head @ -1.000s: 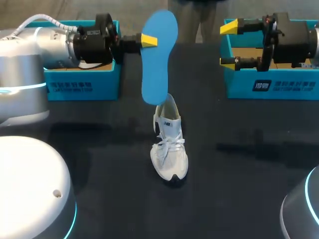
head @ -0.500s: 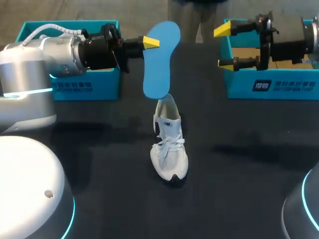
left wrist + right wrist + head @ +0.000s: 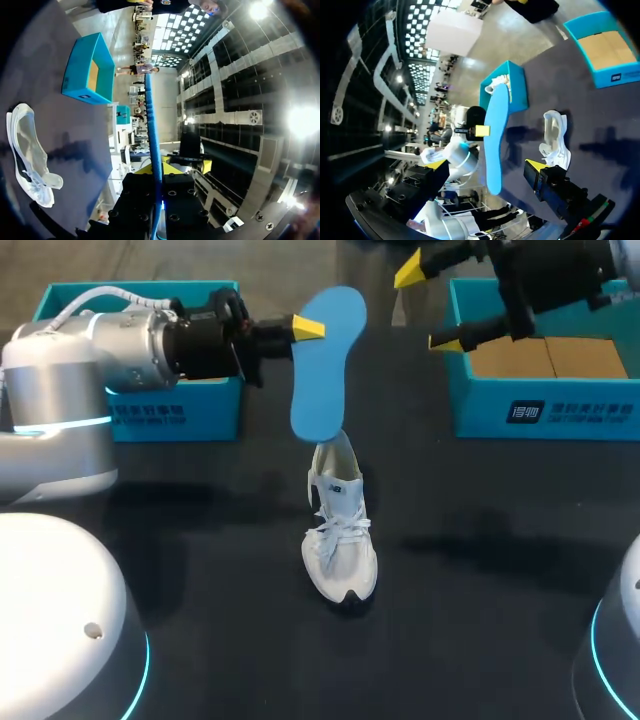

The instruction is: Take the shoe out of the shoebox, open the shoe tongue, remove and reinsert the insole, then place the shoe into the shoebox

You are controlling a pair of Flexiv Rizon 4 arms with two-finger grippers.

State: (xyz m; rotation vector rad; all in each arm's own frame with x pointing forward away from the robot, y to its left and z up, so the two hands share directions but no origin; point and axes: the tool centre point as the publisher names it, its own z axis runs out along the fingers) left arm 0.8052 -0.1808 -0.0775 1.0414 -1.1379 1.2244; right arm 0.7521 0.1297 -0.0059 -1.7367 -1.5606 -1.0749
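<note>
Shoeboxes number two; the left arm hides most of the left shoebox. The left claw clamps the single blue insole, whose lower end covers the heel of the one white shoe below. The right claw hangs with fingers apart beside the right shoebox.

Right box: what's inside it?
The box shows bare brown cardboard floor, nothing on it. The right arm covers its far side; the near wall hides the floor's front strip.
</note>
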